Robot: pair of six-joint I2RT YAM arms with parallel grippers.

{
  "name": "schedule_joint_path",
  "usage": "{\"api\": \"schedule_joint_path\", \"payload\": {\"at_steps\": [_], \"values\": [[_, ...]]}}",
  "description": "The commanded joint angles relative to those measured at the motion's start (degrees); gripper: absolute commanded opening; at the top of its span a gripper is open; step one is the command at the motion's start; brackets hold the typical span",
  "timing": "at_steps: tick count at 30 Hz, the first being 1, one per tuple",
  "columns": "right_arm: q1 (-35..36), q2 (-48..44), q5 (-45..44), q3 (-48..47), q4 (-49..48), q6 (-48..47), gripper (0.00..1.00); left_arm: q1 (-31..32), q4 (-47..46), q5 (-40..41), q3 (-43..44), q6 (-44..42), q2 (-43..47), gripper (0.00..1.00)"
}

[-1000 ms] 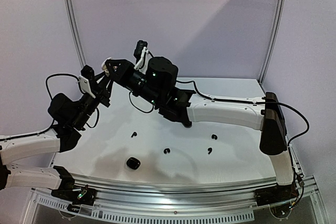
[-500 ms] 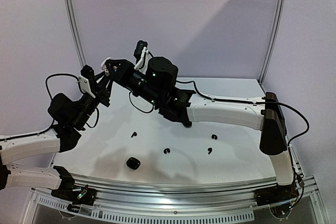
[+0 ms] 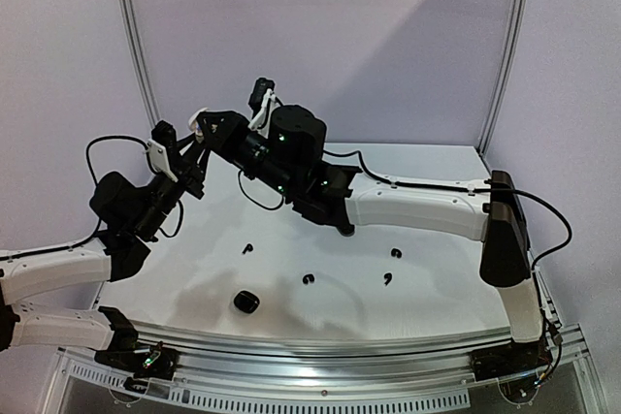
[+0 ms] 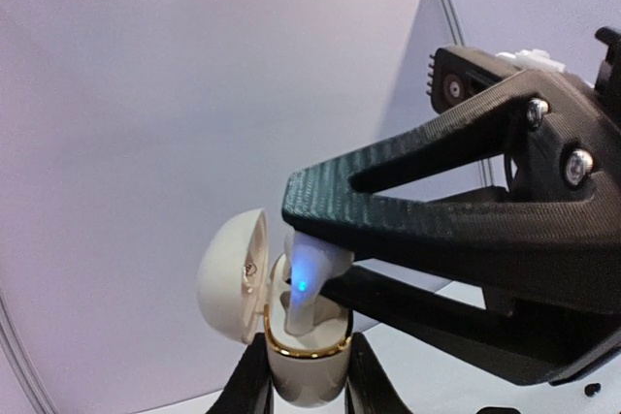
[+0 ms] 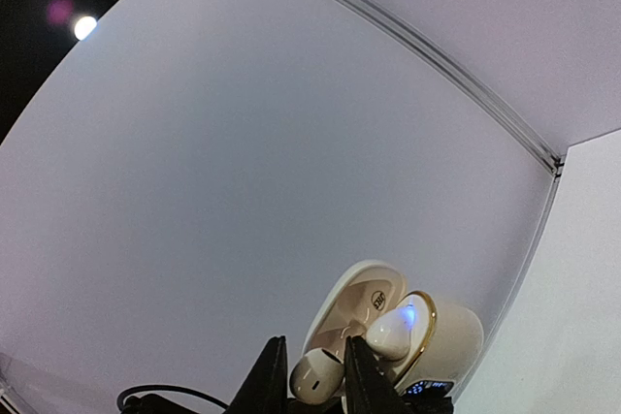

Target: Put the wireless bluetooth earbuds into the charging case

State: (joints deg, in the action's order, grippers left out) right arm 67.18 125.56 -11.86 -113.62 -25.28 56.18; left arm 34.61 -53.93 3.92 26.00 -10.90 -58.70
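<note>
L pincer (image 4: 306, 393) pressed onto the lower body of the white charging case (image 4: 309, 371), holding it up in the air w/ the lid (image 4: 231, 276) swung open just to one side of its tips; R pincer (image 5: 310, 381) pinching a white earbud (image 5: 316, 375) right at the case mouth, tips close to the gold rim (image 4: 307, 346); a 2nd white bud (image 5: 393, 331), lit blue, sits inside the rim just past the R tips, looks seated; so approx: one white bud in, the other at the mouth but not down yet, prob. the step in hand; left to do: four black hook earbuds (image 3: 246, 248) lie loose on the table (image 3: 437, 283), well below both pincers & back toward the arm bases; black case (image 3: 246, 302) lies further back again, near the front rail (image 3: 320, 348), can't tell if open or shut; room: v. tight at the mouth, lid close on one side of the held bud, lit bud on the other, L fingers hugging the case just under the rim, so R tips have little sideways play, prob. need a straight push in; open air above & beyond both pincers toward the back wall (image 3: 340, 36), nothing near; black bits below lie well apart from each other.
</note>
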Motion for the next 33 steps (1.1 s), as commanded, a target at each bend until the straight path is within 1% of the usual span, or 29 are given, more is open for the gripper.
{"api": "schedule_joint_path", "payload": {"at_steps": [1,16,23,33], "values": [[-0.28,1.08,-3.06,-0.06,7.75,-0.06,0.22,0.72,-5.75,-0.86,1.21,0.48,0.67,0.00],[-0.08,0.92,-5.83,-1.61,11.69,-1.99,0.25,0.72,-3.67,-2.14,0.81,2.38,1.47,0.00],[0.08,1.18,-6.98,-2.95,14.74,-3.05,0.25,0.72,-0.69,-2.69,0.99,5.96,2.09,0.00],[0.47,2.52,-9.16,-6.52,20.49,-2.92,0.24,0.80,1.17,-2.45,1.95,6.88,1.71,0.00]]}}
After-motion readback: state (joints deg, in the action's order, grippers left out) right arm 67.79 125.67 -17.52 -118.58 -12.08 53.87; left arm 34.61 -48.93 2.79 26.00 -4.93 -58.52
